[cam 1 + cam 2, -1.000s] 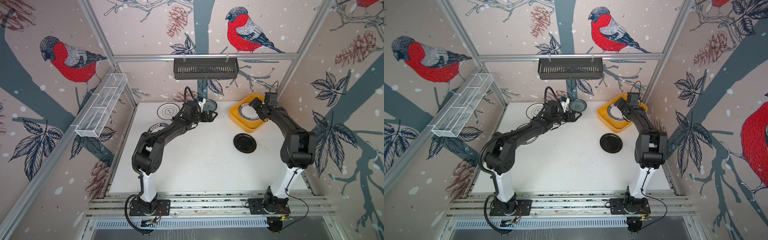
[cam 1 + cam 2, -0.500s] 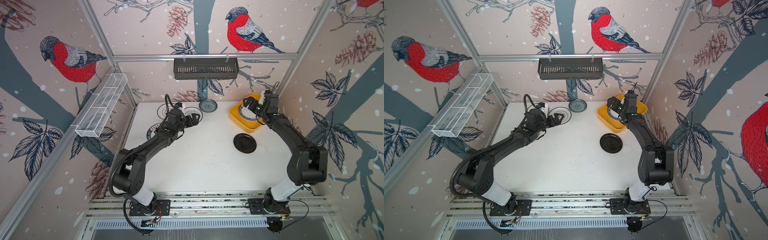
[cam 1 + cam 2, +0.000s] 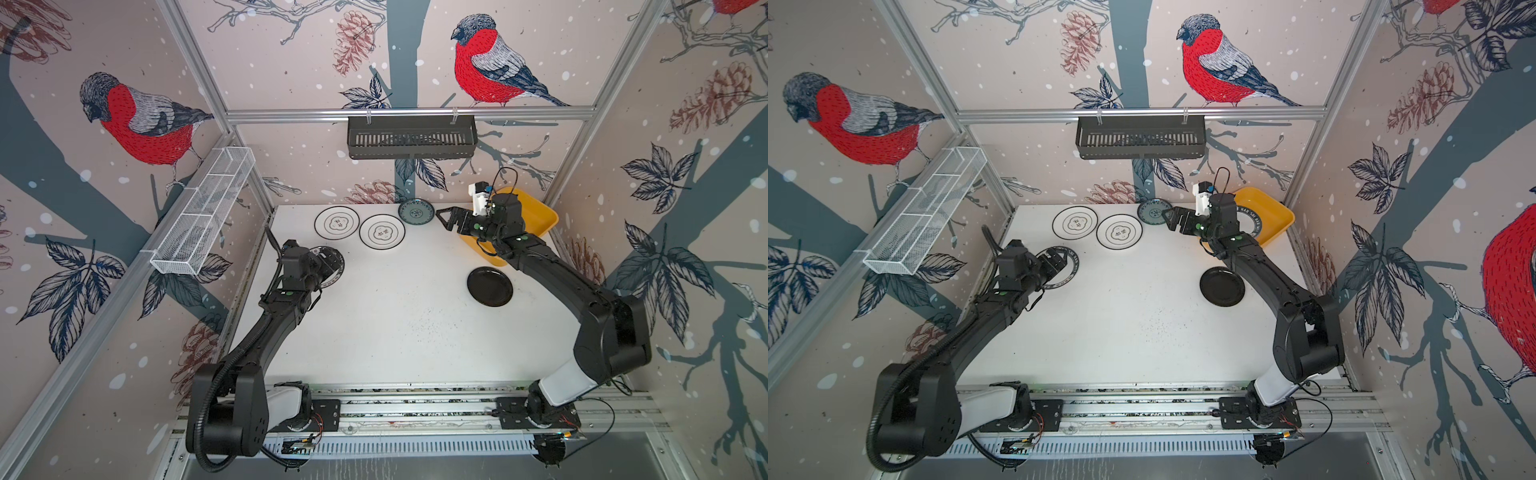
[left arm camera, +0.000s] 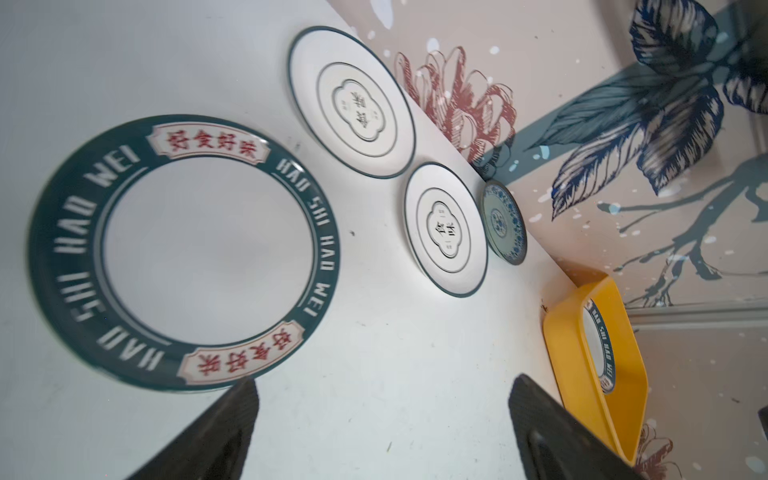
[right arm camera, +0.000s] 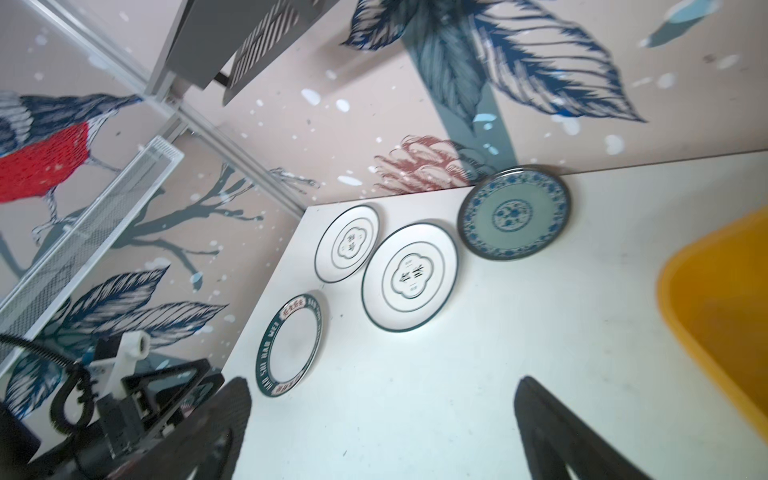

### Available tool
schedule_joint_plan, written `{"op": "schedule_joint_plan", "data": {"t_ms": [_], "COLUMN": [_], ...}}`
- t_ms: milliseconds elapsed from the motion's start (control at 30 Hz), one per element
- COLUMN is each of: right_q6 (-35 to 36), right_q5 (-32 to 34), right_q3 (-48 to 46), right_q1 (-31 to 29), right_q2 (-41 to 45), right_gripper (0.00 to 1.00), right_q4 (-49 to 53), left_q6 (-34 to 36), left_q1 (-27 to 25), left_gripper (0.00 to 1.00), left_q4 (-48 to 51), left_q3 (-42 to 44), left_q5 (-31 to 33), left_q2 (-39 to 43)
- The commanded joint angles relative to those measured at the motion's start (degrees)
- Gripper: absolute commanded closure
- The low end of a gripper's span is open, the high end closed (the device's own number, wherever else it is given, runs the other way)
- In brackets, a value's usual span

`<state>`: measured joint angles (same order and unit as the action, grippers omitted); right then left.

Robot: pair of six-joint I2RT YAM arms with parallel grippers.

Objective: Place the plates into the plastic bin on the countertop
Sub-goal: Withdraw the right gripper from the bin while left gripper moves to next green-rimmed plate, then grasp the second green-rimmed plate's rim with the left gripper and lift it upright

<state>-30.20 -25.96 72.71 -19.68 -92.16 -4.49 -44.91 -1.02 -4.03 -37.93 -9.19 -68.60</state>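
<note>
Our left fingers stand apart just beside the dark-rimmed lettered white plate on the white tabletop; our right fingers, also apart, hover between the teal patterned plate and the yellow plastic bin, which holds another lettered plate.

both top views look down over the whole countertop; wrist views skim it closely

Glossy black plate, matt white countertop
</note>
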Motion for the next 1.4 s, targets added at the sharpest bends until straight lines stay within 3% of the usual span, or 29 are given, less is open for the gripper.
{"op": "schedule_joint_plan", "data": {"t_ms": [0,200,300,500,900,1367], "right_q6": [1.0,1.6,1.1,1.8,-0.7,-3.1], "right_q5": [-4.8,-5.2,-6.2,-9.0,-6.5,-2.1], "right_q3": [1.4,0.9,1.9,5.8,8.3,8.1], "right_q1": [-2.2,-6.4,-7.4,-8.1,-8.1,-6.7], "right_q2": [-0.9,-1.1,-2.6,-6.1,-8.9,-9.1], "right_gripper": [0.0,0.0,0.0,0.01,0.01,0.0], "right_q4": [-2.5,-3.7,-4.1,-1.3,-2.4,-2.0], "left_q6": [-1.6,-1.5,-1.9,-2.3,-4.4,-7.2], "left_q1": [4.2,12.2,14.3,16.5,18.3,18.8], "left_gripper": [0.06,0.07,0.12,0.13,0.27,0.68], "left_q4": [3.6,1.2,3.5,2.1,-5.0,-10.3], "left_q3": [2.6,7.2,6.3,3.9,2.4,2.5], "left_q5": [-3.2,-10.4,-10.3,-11.1,-14.9,-15.8], "left_q2": [1.9,0.7,-2.5,-9.8,-22.4,-29.5]}}
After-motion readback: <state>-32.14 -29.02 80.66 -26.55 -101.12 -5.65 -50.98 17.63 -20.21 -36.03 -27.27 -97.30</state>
